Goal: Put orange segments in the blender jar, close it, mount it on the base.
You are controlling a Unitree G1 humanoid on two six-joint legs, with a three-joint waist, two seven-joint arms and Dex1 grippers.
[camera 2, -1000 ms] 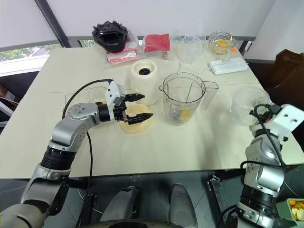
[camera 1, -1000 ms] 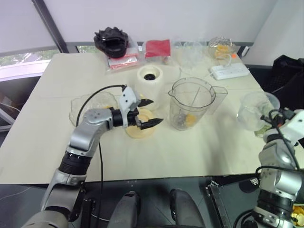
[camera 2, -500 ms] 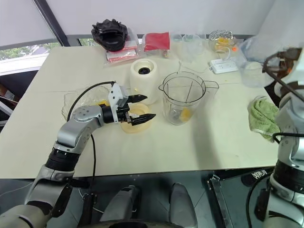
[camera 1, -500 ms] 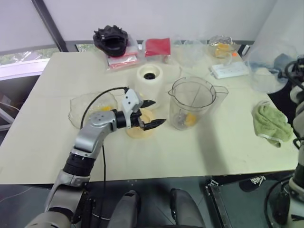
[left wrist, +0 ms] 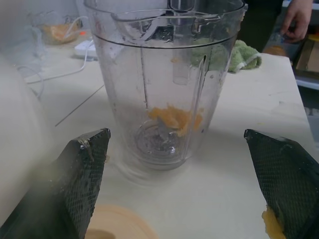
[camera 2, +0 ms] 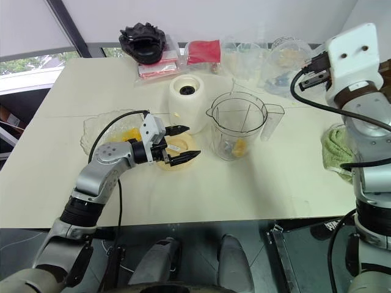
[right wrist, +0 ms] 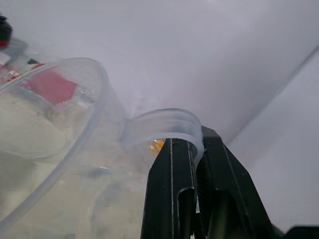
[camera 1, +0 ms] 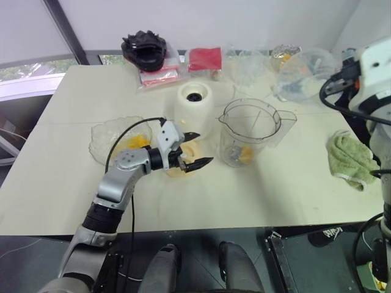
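At the left of the desk [camera 2: 55, 183] a shallow clear bowl [camera 2: 101, 125] holds orange pieces. Just at its 3 o'clock the left claw [camera 2: 183, 144] hovers level with its two black fingers spread wide and nothing between them, above a flat pale-yellow lid [camera 2: 177, 160]. The base [camera 2: 189, 104] stands at about 12 o'clock from that claw, close by. The blender jar [camera 2: 237, 126] stands upright on the desk at the claw's 3 o'clock, a short gap away, with orange segments [left wrist: 174, 118] lying at its bottom around the blades. At the jar's 1 o'clock, well above the desk, the right claw [right wrist: 195, 154] is clamped shut on the handle of a clear cup [camera 2: 282, 61], held tilted. A green cloth [camera 2: 337, 149] lies at the far right.
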